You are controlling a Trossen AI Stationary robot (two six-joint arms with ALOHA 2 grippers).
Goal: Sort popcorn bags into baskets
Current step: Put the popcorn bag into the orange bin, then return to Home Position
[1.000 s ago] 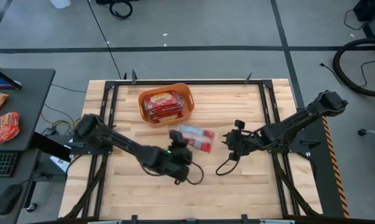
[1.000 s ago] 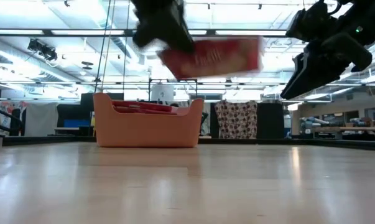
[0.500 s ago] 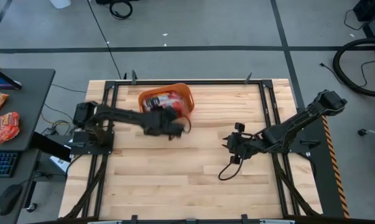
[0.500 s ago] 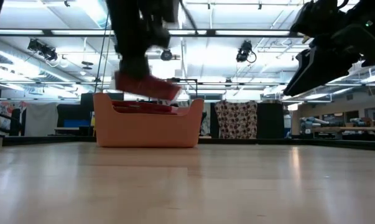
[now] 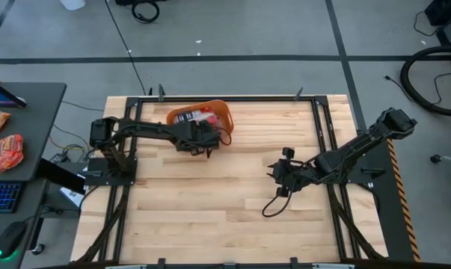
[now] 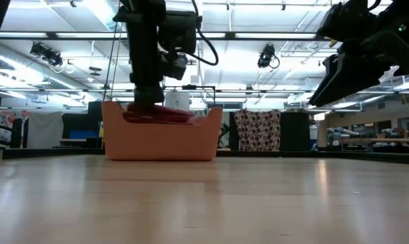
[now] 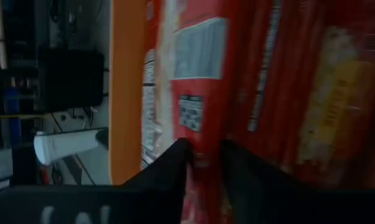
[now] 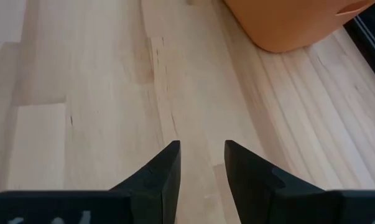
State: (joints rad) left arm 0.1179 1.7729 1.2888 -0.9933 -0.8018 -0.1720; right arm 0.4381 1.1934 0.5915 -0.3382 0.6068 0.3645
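Left hand [image 5: 203, 138] sits over the near side of the orange plastic rounded-rectangular basket [image 5: 222, 113], which stands toward the far edge of the pale wooden slatted table [image 5: 225, 217], left of centre. In the left wrist view the two dark fingers [image 7: 168, 171] are part open and opening, letting go of the edge of a flat red popcorn bag with a cream label [image 7: 196, 99]; this bag lies inside the basket, against its orange wall [image 7: 125, 93]. Further red popcorn bags [image 7: 311, 93] are stacked beside it in the same basket. In the low view the left arm comes straight down into the basket [image 6: 162, 139], and the red packets [image 6: 160, 114] show just above its rim; whether this bag already rests on the stack is hard to tell from here.

Right hand [image 5: 279, 173] hovers above the bare table to the right of the basket, well apart from it. Right wrist view: fingers [image 8: 165, 171] held a narrow gap apart, nothing between them, bare wood below and the basket's rounded corner [image 8: 293, 25] ahead. In the low view the right hand [image 6: 357, 57] hangs high, clear of the table surface.

No popcorn bags lie loose on the table around the basket.
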